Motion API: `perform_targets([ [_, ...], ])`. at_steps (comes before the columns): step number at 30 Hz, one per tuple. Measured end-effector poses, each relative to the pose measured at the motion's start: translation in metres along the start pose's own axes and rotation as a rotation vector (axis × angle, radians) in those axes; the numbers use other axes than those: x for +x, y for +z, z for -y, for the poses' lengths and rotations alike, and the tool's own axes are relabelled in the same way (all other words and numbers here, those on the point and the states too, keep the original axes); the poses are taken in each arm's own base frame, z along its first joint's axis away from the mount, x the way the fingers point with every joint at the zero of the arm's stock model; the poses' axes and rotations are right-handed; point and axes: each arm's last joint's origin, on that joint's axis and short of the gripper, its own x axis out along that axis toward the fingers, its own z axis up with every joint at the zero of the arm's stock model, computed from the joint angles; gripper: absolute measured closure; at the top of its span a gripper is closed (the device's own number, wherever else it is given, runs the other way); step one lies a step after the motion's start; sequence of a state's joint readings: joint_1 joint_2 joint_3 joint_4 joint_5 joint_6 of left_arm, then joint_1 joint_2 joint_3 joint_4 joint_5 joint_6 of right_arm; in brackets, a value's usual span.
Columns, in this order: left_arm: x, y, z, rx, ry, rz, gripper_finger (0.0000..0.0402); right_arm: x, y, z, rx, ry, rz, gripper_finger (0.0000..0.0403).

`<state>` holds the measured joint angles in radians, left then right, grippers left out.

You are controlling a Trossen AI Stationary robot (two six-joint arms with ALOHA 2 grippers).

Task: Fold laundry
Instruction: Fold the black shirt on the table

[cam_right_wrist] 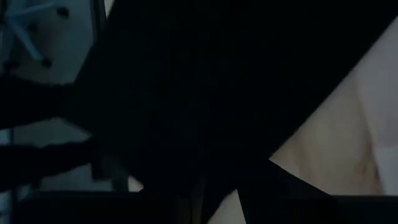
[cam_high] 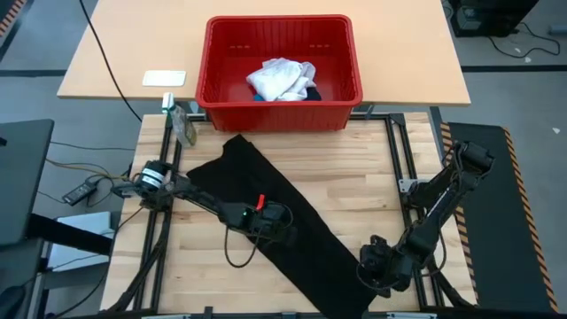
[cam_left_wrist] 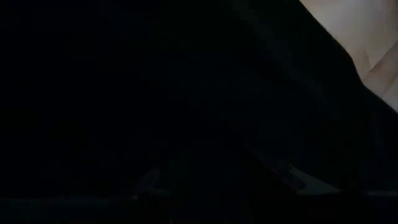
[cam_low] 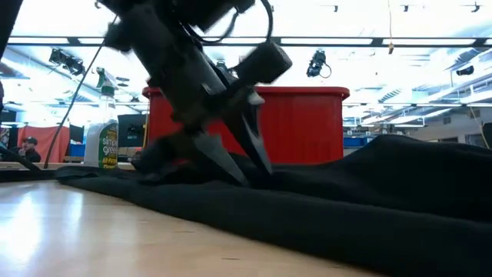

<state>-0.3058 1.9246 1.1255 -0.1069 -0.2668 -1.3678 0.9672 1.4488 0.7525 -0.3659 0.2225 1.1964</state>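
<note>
Black shirt (cam_high: pixel 292 213), white garment (cam_high: pixel 282 78) (red basket (cam_high: pixel 213 62)), pale wooden table (cam_high: pixel 354 177).

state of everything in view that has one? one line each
black shirt: on the table, laid in a long diagonal band
white garment: crumpled in the red basket
left gripper: down on the shirt's middle
right gripper: at the shirt's near end
spray bottle: standing beside the basket

The black shirt (cam_high: pixel 292 221) is soft, matt cloth, lying in loose folds on the bench (cam_high: pixel 354 186), whose top is pale, smooth wood in glued strips. The basket (cam_high: pixel 341 62) is glossy red plastic with slotted walls; the white garment (cam_high: pixel 279 78) in it looks like crumpled soft cloth.
</note>
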Motion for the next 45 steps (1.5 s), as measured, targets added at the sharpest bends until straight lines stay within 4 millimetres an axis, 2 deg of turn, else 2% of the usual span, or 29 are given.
perform_targets([
  [4, -0.027, 0.006, 0.008, 0.013, -0.021, 0.002, 0.0260, 0.011, 0.002, 0.000, -0.039, -0.015, 0.030, 0.0296],
  [11, -0.073, 0.013, 0.019, 0.045, -0.053, 0.081, 0.0260, 0.030, -0.001, -0.006, -0.131, 0.026, 0.034, 0.0217],
  [14, -0.088, 0.010, 0.022, 0.055, -0.069, 0.130, 0.0260, 0.040, -0.006, -0.003, -0.139, -0.014, -0.007, 0.0191],
  [16, -0.095, 0.007, 0.024, 0.061, -0.083, 0.151, 0.0260, 0.045, -0.007, -0.002, -0.142, -0.017, -0.025, 0.0188],
  [18, -0.099, 0.004, 0.025, 0.063, -0.090, 0.173, 0.0260, 0.047, -0.008, -0.002, -0.140, -0.016, -0.035, 0.0201],
  [20, -0.101, -0.001, 0.026, 0.057, -0.095, 0.193, 0.0260, 0.047, -0.008, -0.003, -0.140, -0.008, -0.037, 0.0231],
  [25, -0.106, -0.011, 0.029, 0.044, -0.123, 0.215, 0.0268, 0.038, -0.007, -0.009, -0.123, 0.061, -0.042, 0.0355],
  [27, -0.108, -0.014, 0.031, 0.046, -0.139, 0.209, 0.0279, 0.031, -0.004, -0.012, -0.116, 0.111, -0.041, 0.0387],
  [31, -0.111, -0.021, 0.033, 0.039, -0.168, 0.199, 0.0302, 0.017, 0.000, -0.021, -0.102, 0.217, -0.022, 0.0376],
  [34, -0.113, -0.025, 0.036, 0.034, -0.201, 0.194, 0.0319, 0.016, 0.002, -0.030, -0.144, 0.332, -0.032, 0.0373],
  [40, -0.116, -0.027, 0.043, 0.017, -0.272, 0.195, 0.0343, 0.036, 0.009, -0.040, -0.214, 0.467, 0.005, 0.0383],
  [45, -0.118, -0.026, 0.050, 0.001, -0.333, 0.204, 0.0345, 0.049, 0.019, -0.036, -0.164, 0.514, -0.042, 0.0340],
])
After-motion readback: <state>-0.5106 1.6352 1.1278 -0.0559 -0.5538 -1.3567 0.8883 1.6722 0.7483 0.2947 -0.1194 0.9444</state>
